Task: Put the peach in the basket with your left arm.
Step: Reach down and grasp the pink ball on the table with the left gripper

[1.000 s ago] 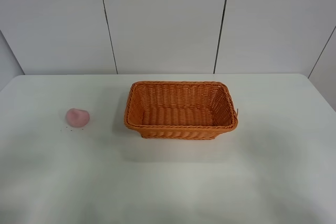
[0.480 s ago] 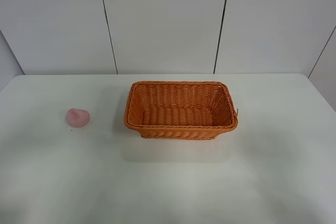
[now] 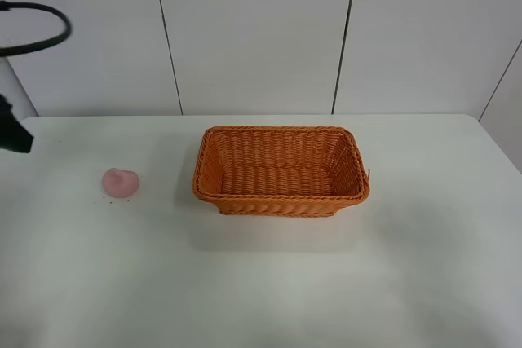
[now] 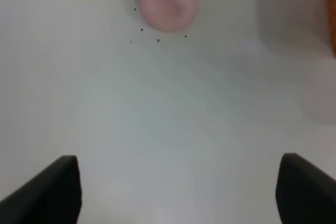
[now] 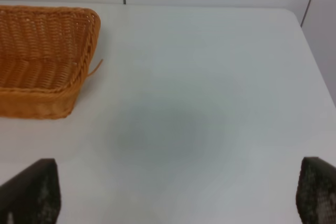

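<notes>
The pale pink peach (image 3: pixel 121 182) lies on the white table, left of the orange wicker basket (image 3: pixel 281 199), which is empty. Part of the black left arm (image 3: pixel 13 132) shows at the far left edge, behind and left of the peach, with a cable loop (image 3: pixel 45 32) above it. In the left wrist view the peach (image 4: pixel 167 3) lies well ahead of my left gripper (image 4: pixel 178 192), whose fingers (image 4: pixel 52 192) stand wide apart and empty. My right gripper (image 5: pixel 176 195) is open and empty, with the basket (image 5: pixel 47 56) ahead to one side.
A few small dark specks (image 4: pixel 158 40) lie on the table around the peach. The white table (image 3: pixel 269 283) ends at a white panelled wall (image 3: pixel 253 38) behind. A sliver of the basket (image 4: pixel 333 19) shows at the left wrist view's edge.
The left arm and its cable loop have come into the exterior view at the far left edge. The peach and the basket have not moved.
</notes>
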`<action>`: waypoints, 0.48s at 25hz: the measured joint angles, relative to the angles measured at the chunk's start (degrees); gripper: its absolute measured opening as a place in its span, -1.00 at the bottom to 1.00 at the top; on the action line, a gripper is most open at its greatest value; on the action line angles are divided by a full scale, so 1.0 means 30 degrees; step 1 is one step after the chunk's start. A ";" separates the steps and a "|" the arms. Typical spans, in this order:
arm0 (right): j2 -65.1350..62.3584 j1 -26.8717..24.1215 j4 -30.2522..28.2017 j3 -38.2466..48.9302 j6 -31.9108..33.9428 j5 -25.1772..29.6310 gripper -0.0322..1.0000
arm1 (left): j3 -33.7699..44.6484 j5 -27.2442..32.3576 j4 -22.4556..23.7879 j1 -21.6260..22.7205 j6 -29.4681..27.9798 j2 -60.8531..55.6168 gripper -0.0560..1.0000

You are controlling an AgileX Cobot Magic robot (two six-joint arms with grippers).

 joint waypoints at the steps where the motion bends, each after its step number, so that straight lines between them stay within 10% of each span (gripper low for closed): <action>1: 0.0000 0.0000 0.0000 0.0000 0.0000 0.0000 0.41 | -0.0849 0.0000 0.0000 0.0000 0.0096 0.1575 0.58; 12: 0.0000 0.0000 0.0000 0.0000 0.0000 0.0000 0.41 | -0.8808 -0.0336 -0.0016 -0.0021 0.0342 1.3812 0.58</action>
